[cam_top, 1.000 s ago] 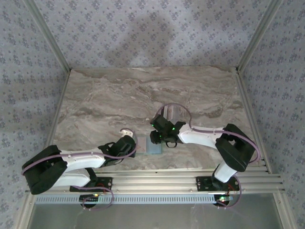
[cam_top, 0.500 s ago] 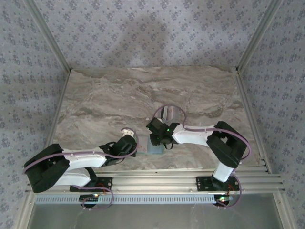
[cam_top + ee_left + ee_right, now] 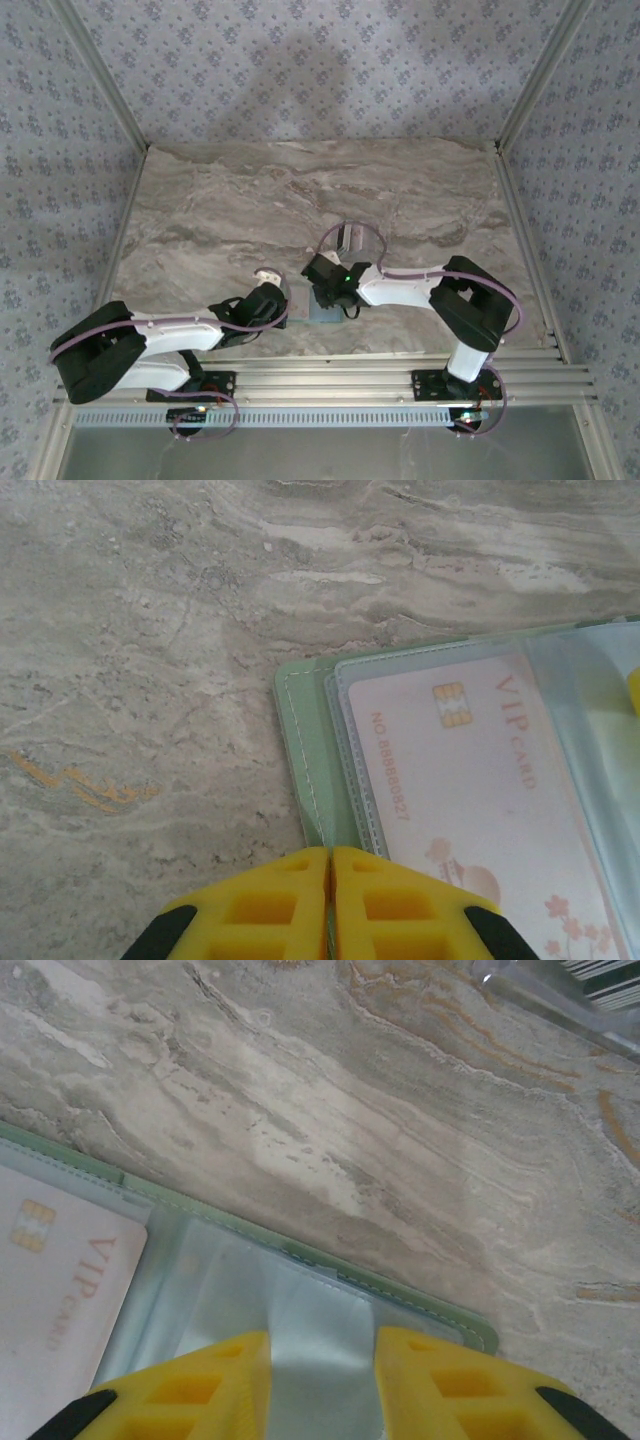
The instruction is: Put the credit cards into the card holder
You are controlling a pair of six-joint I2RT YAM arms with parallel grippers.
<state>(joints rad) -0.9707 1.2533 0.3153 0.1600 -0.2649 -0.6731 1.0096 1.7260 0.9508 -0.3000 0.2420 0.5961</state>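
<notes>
Marble table (image 3: 250, 200), sage-green card holder (image 3: 300, 730) open flat near its front edge, pink card (image 3: 470, 780) in holder's clear sleeve reading "VIP CARD", "NO.88888827", left gripper (image 3: 330, 880) clamped on holder's edge, right gripper (image 3: 320, 1380) jaws apart astride a silvery clear sleeve on holder's other panel.

Worktop (image 3: 230, 210): marble-patterned slab, grey-beige with pale streaks and a few orange veins; veining shows close up in both wrist views (image 3: 150, 630) (image 3: 400, 1110).

Walls (image 3: 320, 60): pale blue-grey fabric or paper with a small repeating floral print, on three sides of the worktop.

Frame (image 3: 100, 80): silvery metal bars rising at the corners.

Rail (image 3: 380, 375): ribbed aluminium rail along the near edge.

Clear strip (image 3: 560, 1005): transparent, at the top right of the right wrist view; kind unclear.
</notes>
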